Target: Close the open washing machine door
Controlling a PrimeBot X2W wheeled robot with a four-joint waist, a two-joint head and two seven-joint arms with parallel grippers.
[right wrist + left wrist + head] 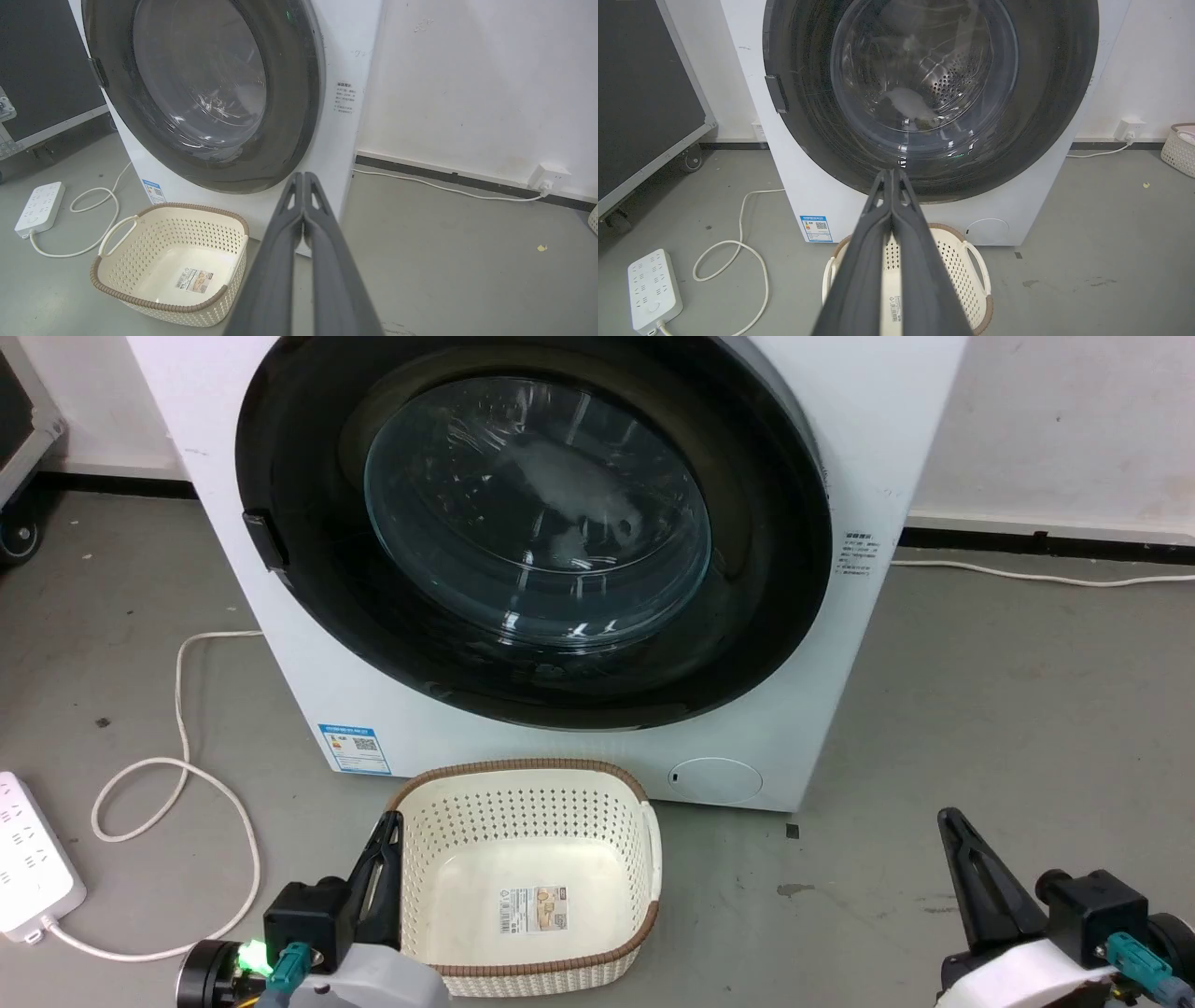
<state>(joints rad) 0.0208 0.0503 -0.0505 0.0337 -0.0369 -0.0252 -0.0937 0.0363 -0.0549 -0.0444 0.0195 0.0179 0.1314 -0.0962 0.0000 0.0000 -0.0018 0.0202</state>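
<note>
Tightly closed: left pincer (893, 172), right pincer (303, 175).

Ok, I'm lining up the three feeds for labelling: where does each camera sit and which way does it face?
Head view: on the head, looking forward and down at the washing machine door and basket; left gripper lower left, right gripper lower right.
Left wrist view: faces the door squarely along its shut fingers.
Right wrist view: faces the door obliquely from the right, along its shut fingers.
Shared: door, basket and power strip in both wrist views.
</note>
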